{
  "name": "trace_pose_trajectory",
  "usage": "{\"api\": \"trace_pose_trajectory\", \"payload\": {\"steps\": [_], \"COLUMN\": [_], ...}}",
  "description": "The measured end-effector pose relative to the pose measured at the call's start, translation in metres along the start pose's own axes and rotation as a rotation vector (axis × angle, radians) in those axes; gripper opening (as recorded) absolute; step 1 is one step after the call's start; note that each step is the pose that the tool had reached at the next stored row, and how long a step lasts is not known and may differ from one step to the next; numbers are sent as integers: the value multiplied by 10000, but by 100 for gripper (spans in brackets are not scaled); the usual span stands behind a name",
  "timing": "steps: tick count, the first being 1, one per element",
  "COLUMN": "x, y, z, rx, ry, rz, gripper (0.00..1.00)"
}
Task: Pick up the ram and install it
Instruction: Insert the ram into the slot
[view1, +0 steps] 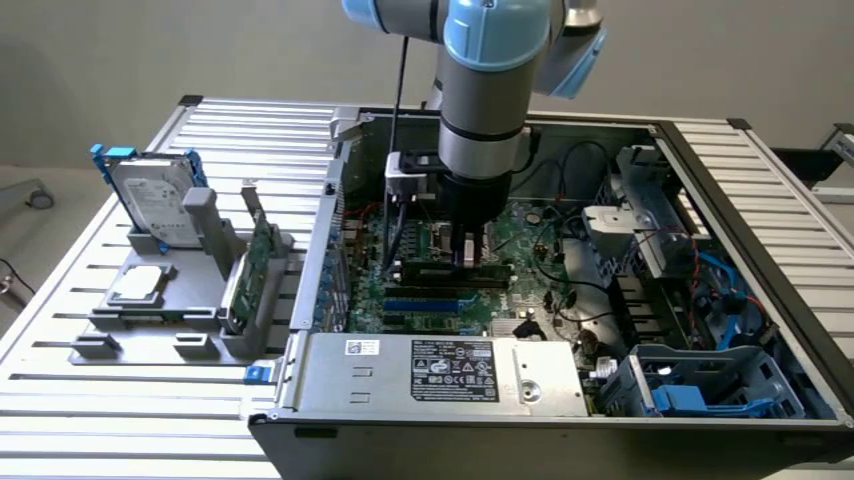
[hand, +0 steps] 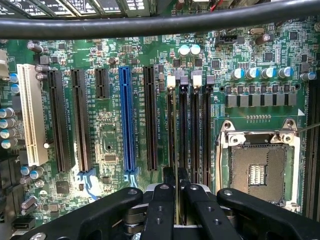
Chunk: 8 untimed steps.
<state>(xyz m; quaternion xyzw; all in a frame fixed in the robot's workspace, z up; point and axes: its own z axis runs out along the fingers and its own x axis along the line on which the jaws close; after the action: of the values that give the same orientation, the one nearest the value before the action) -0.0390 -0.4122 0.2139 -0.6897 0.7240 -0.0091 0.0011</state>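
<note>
Black linkages of the hand (hand: 176, 186) sit right up against the wrist camera, fingers pinched close together on a thin dark edge that I take to be the ram (hand: 172, 150), standing on edge and lined up along the row of black memory slots (hand: 192, 135), seemingly over the slot nearest the long black expansion slot beside them. So it's clenched on the stick, not let go. Can't really tell how deep the ram sits in the slot. Just beside the memory slots there's the bare CPU socket (hand: 257, 162) with its metal frame, and on the other side a blue expansion slot (hand: 126, 120) and a white one (hand: 31, 112). From the exterior view the arm (view1: 487, 90) comes straight down into the open PC case (view1: 747, 200), hand (view1: 467, 255) low over the green motherboard (view1: 527, 285). On the worktop (view1: 54, 310) at the exterior view's left, a grey holder (view1: 147, 320) carries a silver hard drive (view1: 154, 200) standing upright and a green expansion card (view1: 256, 265)
</note>
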Motion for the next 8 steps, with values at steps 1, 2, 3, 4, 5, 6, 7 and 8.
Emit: {"api": "trace_pose_trajectory", "payload": {"steps": [1, 2, 3, 4, 5, 6, 7, 8], "x": [0, 0, 0, 0, 0, 0, 0, 0], "y": [0, 0, 0, 0, 0, 0, 0, 0], "z": [2, 4, 6, 8, 10, 12, 14, 15], "rx": [0, 0, 0, 0, 0, -1, -1, 0], "ry": [1, 0, 0, 0, 1, 1, 1, 1], "rz": [2, 3, 4, 5, 6, 6, 6, 6], "gripper": [14, 14, 14, 14, 14, 14, 14, 14]}}
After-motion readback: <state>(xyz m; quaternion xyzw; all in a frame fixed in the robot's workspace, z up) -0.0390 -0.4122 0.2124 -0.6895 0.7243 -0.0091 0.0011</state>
